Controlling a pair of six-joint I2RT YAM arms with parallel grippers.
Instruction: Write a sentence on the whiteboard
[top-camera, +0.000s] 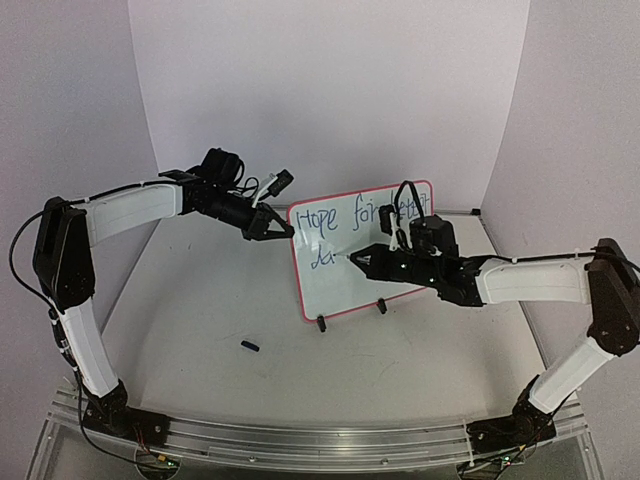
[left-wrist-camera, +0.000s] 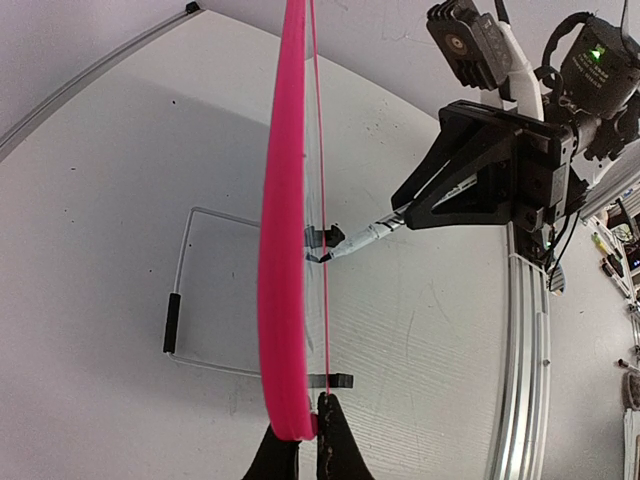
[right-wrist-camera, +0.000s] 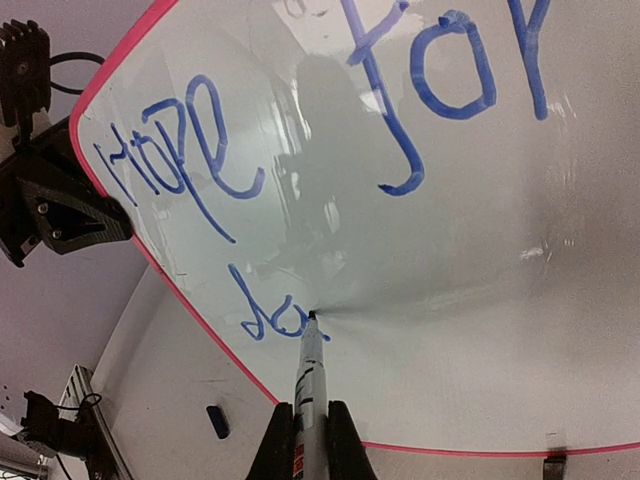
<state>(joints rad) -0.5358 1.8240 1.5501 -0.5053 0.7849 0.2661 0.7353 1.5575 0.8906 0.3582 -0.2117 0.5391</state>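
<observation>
The whiteboard (top-camera: 350, 285) stands upright on the table, pink-framed. My left gripper (top-camera: 283, 228) is shut on its upper left edge; the left wrist view shows the pink frame (left-wrist-camera: 280, 250) edge-on, pinched between the fingers (left-wrist-camera: 312, 415). My right gripper (right-wrist-camera: 310, 410) is shut on a grey marker (right-wrist-camera: 312, 380) whose tip touches the board. The blue sentence (right-wrist-camera: 200, 140) reads "Hope for" plus a further word in the top view, partly hidden by the right arm. A second line (right-wrist-camera: 265, 315) begins "da", ending at the marker tip.
A small dark blue marker cap (top-camera: 250, 346) lies on the table in front of the board. Two black clip feet (top-camera: 321, 323) hold the board's lower edge. A wire stand (left-wrist-camera: 185, 290) lies behind it. White walls enclose the table.
</observation>
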